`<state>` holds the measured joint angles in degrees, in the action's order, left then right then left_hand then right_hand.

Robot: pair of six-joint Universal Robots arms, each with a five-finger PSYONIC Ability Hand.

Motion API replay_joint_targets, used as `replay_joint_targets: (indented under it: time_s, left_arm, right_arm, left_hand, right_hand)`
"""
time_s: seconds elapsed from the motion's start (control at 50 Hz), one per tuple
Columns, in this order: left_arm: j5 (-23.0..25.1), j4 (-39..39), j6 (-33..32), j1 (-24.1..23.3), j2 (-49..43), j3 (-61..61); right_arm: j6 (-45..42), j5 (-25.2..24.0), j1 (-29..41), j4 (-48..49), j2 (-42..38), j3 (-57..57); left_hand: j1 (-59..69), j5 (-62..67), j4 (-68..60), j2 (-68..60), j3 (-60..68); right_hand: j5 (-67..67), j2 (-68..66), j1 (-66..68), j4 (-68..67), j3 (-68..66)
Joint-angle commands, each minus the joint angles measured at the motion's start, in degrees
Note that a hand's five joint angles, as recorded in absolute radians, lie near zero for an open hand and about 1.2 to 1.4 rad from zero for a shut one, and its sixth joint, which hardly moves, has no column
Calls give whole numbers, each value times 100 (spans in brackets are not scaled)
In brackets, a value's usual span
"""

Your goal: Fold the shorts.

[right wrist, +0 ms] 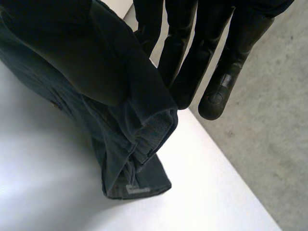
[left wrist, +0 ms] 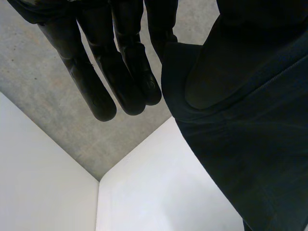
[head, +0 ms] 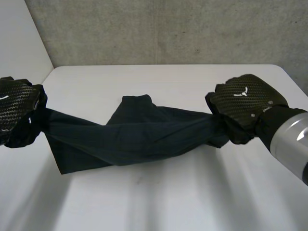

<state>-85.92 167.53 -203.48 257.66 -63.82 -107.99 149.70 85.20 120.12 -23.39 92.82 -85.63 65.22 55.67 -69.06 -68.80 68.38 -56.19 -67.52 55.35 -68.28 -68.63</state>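
**Shorts held between two hands.** The dark blue shorts [head: 139,137] are hanging as a sagging band over the middle of the white table [head: 183,197], stretched between the robot's hands. Taking the table's centre as the dial, the left hand [head: 17,110] is holding one end at nine o'clock and the right hand [head: 248,103] is holding the other end at three o'clock, each with its back turned upward. One flap of cloth is pointing toward twelve o'clock, where the grey concrete wall [head: 168,29] is standing behind the table. The lower edge, running from seven o'clock toward four o'clock, appears to be hanging above the tabletop. In the left wrist view, the left hand's fingers [left wrist: 96,77] are reaching out almost straight, most of them bare. Its thumb [left wrist: 211,82] is pressing a fold of the shorts toward the nearest finger, so the hand is pinching the cloth rather than wrapping it. In the right wrist view, the right hand's fingers [right wrist: 219,82] are likewise extending nearly straight. The cloth is passing between them and the thumb [right wrist: 72,57], which is clamping it in the same way. Below that thumb, a stitched hem carrying a small pale tag [right wrist: 137,189] is drooping close to the tabletop.
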Motion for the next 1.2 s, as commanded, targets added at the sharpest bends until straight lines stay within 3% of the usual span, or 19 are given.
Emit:
replay_joint_targets:
  time_s: [0.02,0.24,0.32,0.5,0.58,0.68,0.82,0.92,1.06,1.08,1.1,1.12,1.14,1.16,1.2]
  left_arm:
    - [32,43,-25,-49,-489,-65]
    - [-47,675,-42,-111,-3029,795]
    - [-135,790,-34,-260,-3961,1709]
    - [-1224,737,-51,-857,-6561,5037]
    - [-1251,746,-86,-946,-7335,6040]
    - [-1243,790,-235,-1060,-8031,6922]
    - [-1312,1236,-665,-1227,-8857,7730]
    - [-1313,1756,-825,-1271,-9069,7784]
    - [-1313,2301,-816,-1341,-9122,7775]
    - [-1313,2345,-816,-1350,-9122,7775]
    - [-1313,2398,-816,-1359,-9131,7767]
    - [-1313,2450,-816,-1385,-9148,7758]
    - [-1330,2460,-816,-1411,-9157,7758]
    - [-1339,2468,-824,-1429,-9166,7758]
    - [-1330,2495,-790,-1482,-9131,7766]
  right_arm:
    - [-46,-21,-120,-280,-176,-322]
    - [77,15,-261,651,-1854,-174]
    - [147,93,-278,880,-2373,230]
    - [384,445,-287,1486,-3559,1443]
    - [314,454,-287,2118,-3920,1760]
    - [60,498,-296,2883,-4429,2112]
    - [-924,937,-296,3411,-5291,2718]
    - [-1373,1227,-305,3833,-5722,2982]
    - [-1347,1518,-357,3904,-5828,3070]
    - [-1269,1474,-357,3904,-5802,3044]
    - [-1198,1430,-357,3904,-5784,3035]
    - [-1102,1360,-357,3912,-5766,3026]
    - [-1031,1307,-357,3913,-5740,3026]
    - [-813,1185,-357,3913,-5618,3000]
    - [-575,1087,-384,3913,-5468,2974]
  left_hand:
    - [1478,1433,-1094,-1120,1162]
    - [1478,1433,-1094,-1120,1162]
    - [1478,1433,-1094,-1120,1162]
    - [1478,1433,-1094,-1120,1162]
    - [1478,1433,-1094,-1120,1162]
    - [1478,1433,-1094,-1120,1162]
    - [1478,1433,-1094,-1120,1162]
    - [1478,1433,-1094,-1120,1162]
    - [1478,1433,-1094,-1120,1162]
    - [1478,1433,-1094,-1120,1162]
    - [631,586,-247,-273,315]
    - [-2675,-2719,3059,3033,-2991]
    - [-4690,-4734,5074,5048,-5006]
    - [-5522,-5567,5906,5880,-5838]
    - [-5522,-5567,5906,5880,-5838]
  right_hand:
    - [-1381,-1248,2465,-1172,-1137]
    - [-1381,-1248,2465,-1172,-1137]
    - [-1381,-1248,2465,-1172,-1137]
    - [-1381,-1248,2465,-1172,-1137]
    - [-1381,-1248,2465,-1172,-1137]
    - [-1381,-1248,2465,-1172,-1137]
    - [-1381,-1248,2465,-1172,-1137]
    - [-1381,-1248,2465,-1172,-1137]
    - [-1381,-1248,2465,-1172,-1137]
    - [1610,1743,-527,1820,1854]
    - [3639,3772,-2555,3848,3882]
    - [5619,5752,-4535,5828,5863]
    - [5619,5752,-4535,5828,5863]
    - [5619,5752,-4535,5828,5863]
    - [5619,5752,-4535,5828,5863]
